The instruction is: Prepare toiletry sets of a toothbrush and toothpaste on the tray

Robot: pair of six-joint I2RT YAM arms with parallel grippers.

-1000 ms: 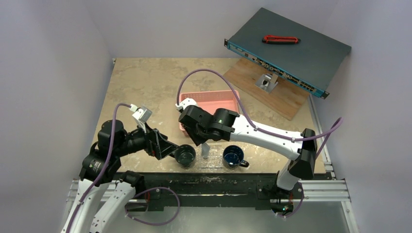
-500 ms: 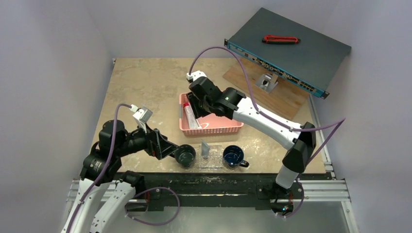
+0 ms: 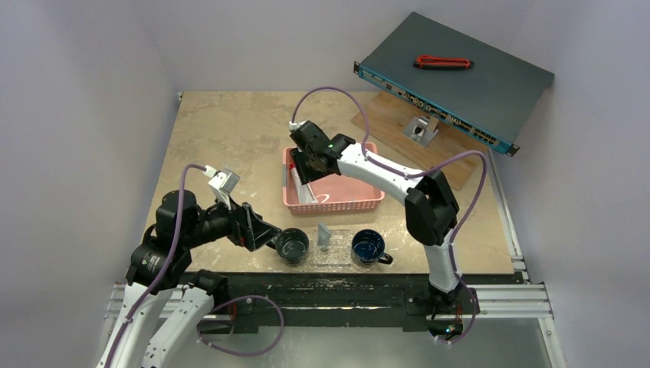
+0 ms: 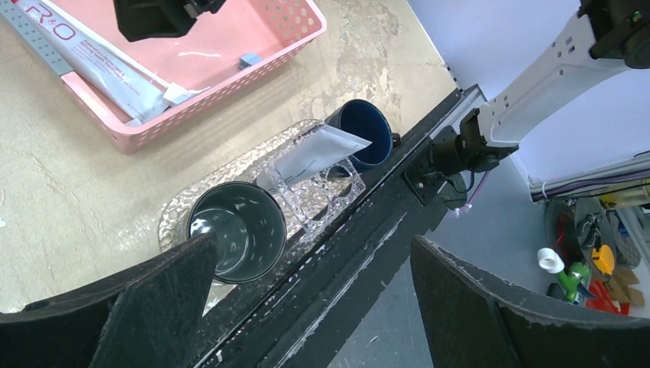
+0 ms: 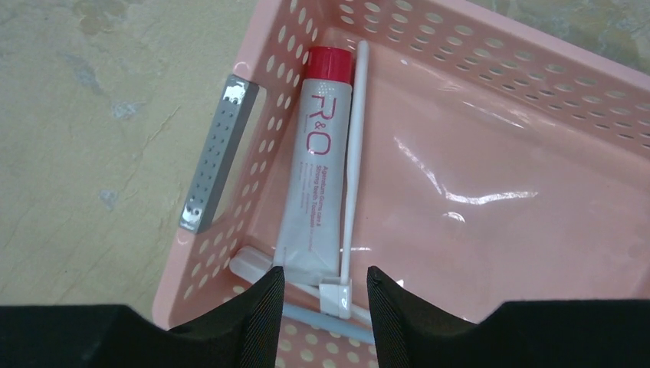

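Having moved over basket [image 3: 345, 203], right fingers [image 5: 247, 320]

glossy dimpled clear plastic tray [image 4: 175, 221]

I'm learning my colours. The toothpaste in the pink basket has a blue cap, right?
Not quite. The toothpaste in the pink basket has a red cap, not a blue one. The right wrist view shows it.
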